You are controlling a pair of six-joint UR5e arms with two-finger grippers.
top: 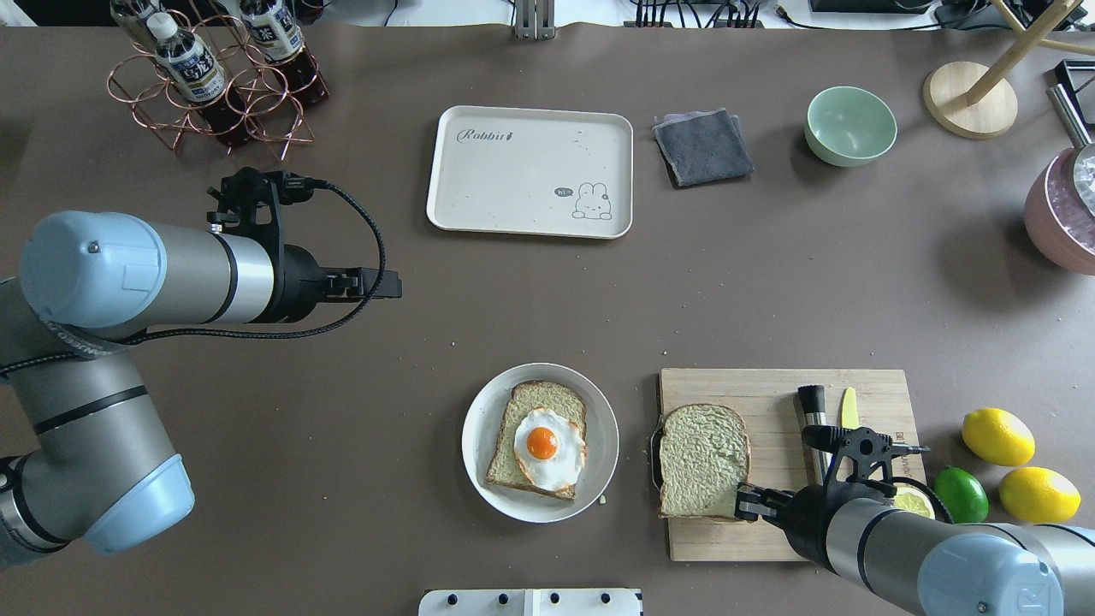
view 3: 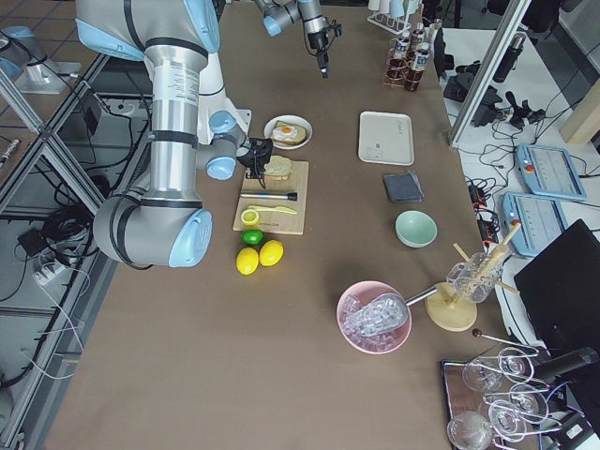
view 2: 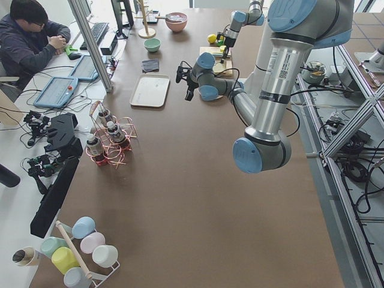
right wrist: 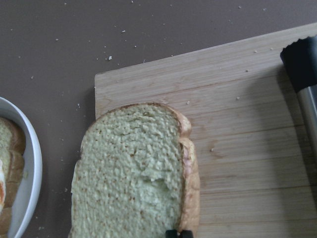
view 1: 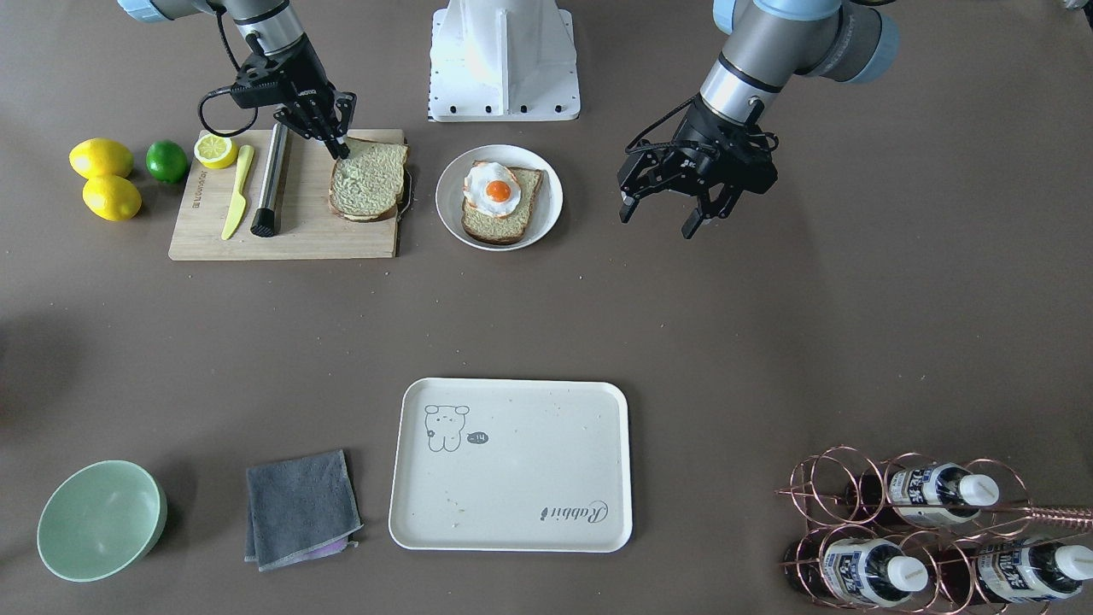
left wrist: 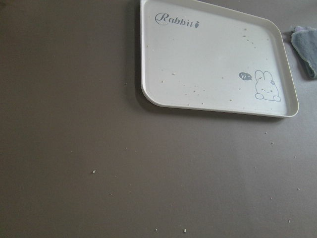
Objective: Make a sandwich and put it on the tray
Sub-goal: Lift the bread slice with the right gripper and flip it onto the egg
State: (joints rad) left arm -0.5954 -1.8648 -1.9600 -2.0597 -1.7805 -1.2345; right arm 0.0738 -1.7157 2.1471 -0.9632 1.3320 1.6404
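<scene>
As my right fingers [view 1: 335, 139] pinch the loose slice [view 1: 369, 179] by its corner, the egg [view 1: 498, 190] sits leftward; left fingers [view 1: 630, 196] gape

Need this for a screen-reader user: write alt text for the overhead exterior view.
The right gripper pinches the corner of a bread slice on a cutting board, beside a plate holding egg-topped bread. The left gripper hovers open over bare table, short of the empty tray.

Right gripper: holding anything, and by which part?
The right gripper appears to pinch the bread slice on the cutting board by its robot-side crust corner.
</scene>
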